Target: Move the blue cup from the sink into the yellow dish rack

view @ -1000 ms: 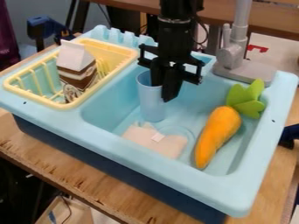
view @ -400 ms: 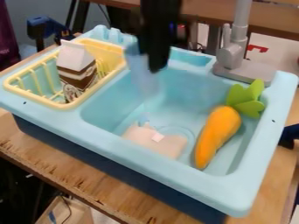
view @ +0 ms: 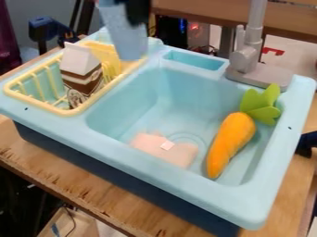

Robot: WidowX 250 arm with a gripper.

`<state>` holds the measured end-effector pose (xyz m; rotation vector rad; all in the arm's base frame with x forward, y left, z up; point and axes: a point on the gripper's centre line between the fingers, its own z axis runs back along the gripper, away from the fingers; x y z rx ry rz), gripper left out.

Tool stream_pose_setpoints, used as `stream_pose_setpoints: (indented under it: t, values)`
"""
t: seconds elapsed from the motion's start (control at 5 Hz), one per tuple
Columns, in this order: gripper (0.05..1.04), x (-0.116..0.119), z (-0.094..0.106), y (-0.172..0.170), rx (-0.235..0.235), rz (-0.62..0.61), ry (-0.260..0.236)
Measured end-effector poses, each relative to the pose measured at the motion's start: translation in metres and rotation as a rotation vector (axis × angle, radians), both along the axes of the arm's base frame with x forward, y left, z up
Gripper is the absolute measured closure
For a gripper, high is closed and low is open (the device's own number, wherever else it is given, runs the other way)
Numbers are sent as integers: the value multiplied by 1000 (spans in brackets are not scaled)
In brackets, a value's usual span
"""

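Okay so, the black gripper (view: 137, 13) is up at the top edge of the view, clamped on the light blue cup (view: 123, 36); the cup is held up off the sink with a bit of a tilt, its lower end overlapping the far right part of the yellow rack (view: 79, 110) from this angle; can't tell if they're touching, and the grip spot itself is pretty blurry. The rack sits at the left of the light blue toy sink (view: 161, 162); a brown and white carton (view: 81, 68) is standing in it, leaning a little. Down in the basin there's a pinkish cloth-like thing (view: 176, 154) lying flat on the floor near the front wall, with a small white tag (view: 167, 145) on top; the orange carrot (view: 230, 141) lies on the right side, green leaves (view: 263, 104) toward the back, pointy end toward the front. Grey faucet (view: 250, 62) stands at the back right, just behind those leaves; the whole sink's on a wooden table (view: 80, 180).
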<state>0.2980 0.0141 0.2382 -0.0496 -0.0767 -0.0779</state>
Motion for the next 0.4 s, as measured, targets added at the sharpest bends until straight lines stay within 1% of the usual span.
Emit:
stream_pose_setpoints:
  t: [0.2,0.4]
  values:
    - [990,1,19,25,18,54,-39]
    - [990,15,8,43,68,92,-26]
